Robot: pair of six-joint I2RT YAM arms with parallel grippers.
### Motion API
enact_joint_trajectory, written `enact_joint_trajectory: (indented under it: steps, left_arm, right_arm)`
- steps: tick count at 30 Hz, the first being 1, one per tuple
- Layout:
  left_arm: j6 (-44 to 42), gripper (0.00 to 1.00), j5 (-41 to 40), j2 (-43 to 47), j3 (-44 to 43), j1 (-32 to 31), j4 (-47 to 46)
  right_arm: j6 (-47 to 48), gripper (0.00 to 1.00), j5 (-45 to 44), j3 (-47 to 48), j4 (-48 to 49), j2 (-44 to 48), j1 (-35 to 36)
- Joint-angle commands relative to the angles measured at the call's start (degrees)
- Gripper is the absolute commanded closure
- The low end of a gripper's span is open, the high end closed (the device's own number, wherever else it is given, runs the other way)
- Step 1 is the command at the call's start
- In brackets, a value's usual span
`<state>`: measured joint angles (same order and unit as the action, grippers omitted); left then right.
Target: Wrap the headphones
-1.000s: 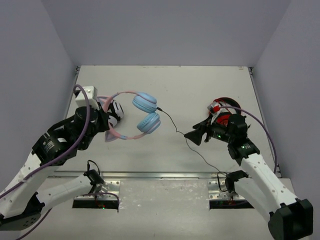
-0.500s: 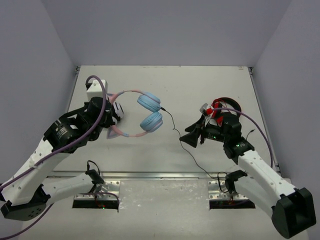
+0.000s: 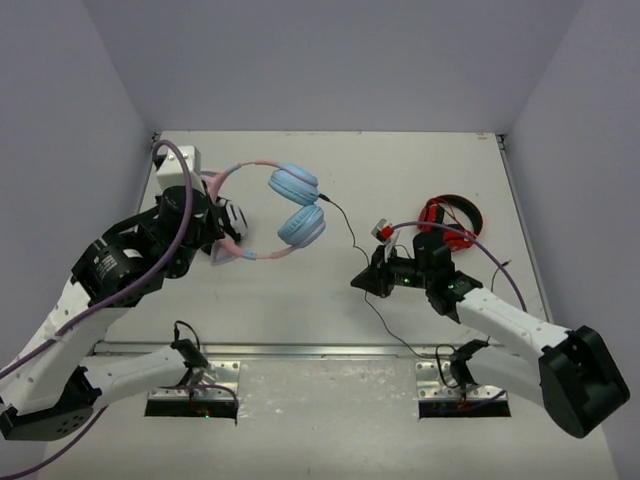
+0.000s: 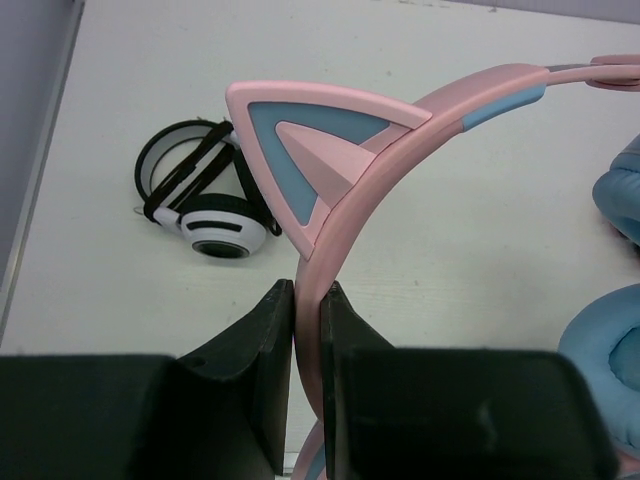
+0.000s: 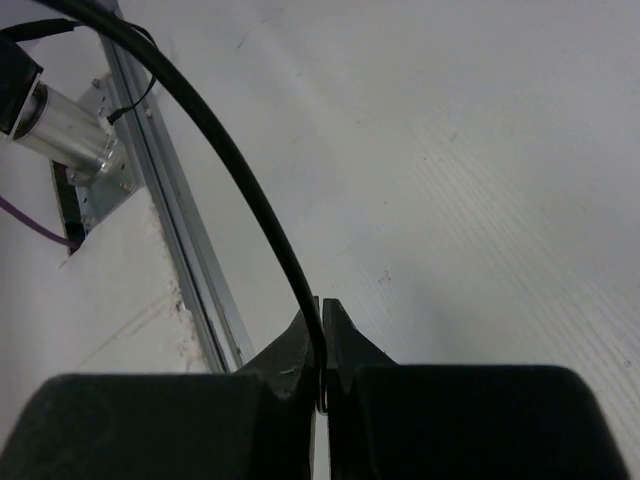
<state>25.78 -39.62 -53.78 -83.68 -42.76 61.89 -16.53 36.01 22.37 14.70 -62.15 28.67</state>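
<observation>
While the left gripper (image 4: 307, 300) clamps the headphones (image 3: 300, 228) by the band, the right gripper (image 5: 321, 320) (pinched shut on the cable (image 5: 260, 200)) lies roughly at their four o'clock, cable running along that line.

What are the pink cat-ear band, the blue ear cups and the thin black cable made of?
The pink band looks like hard moulded plastic, matte, with crisp edges. The blue ear cups seem padded, probably soft leatherette: rounded, cushiony rims. The cable looks rubber-sheathed: smooth, slightly glossy, bending freely.
</observation>
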Motion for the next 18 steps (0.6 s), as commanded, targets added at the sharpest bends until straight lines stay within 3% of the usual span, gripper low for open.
enact_joint_trajectory:
  steps: [1, 3, 4, 5, 9, 13, 18]
  left_arm:
    - [1.7, 1.0, -7.0, 0.3, -0.7, 0.0, -6.9]
    - [0.3, 1.0, -13.1, 0.8, 4.5, 0.0, -10.5]
    - [-3.1, 1.0, -14.3, 1.7, 6.9, 0.0, -12.6]
    - [-4.8, 1.0, -15.3, 2.0, 9.3, 0.1, -14.4]
    - [-11.6, 0.99, -11.6, 2.1, 20.1, 0.0, -22.3]
    - [-16.5, 1.0, -6.2, -1.6, 27.7, -0.2, -26.4]
    - [-18.6, 1.0, 10.1, -5.8, 29.4, -1.1, -29.1]
  right_arm:
    - [-1.0, 0.99, -7.2, -1.4, 0.9, 4.2, 1.3]
    - [-5.1, 0.99, -17.2, -4.3, -1.4, 11.8, 1.2]
    - [-5.9, 0.99, -28.6, -4.8, -5.0, 14.4, 1.2]
    - [-7.2, 0.99, -33.5, -4.5, -7.6, 19.1, 1.2]
    - [-2.7, 0.99, -44.4, 1.0, -17.7, 27.1, 1.2]
    - [3.2, 0.99, -40.2, 9.7, -24.3, 27.8, 1.2]
    - [12.7, 0.99, -19.6, 23.4, -34.5, 18.0, 1.3]
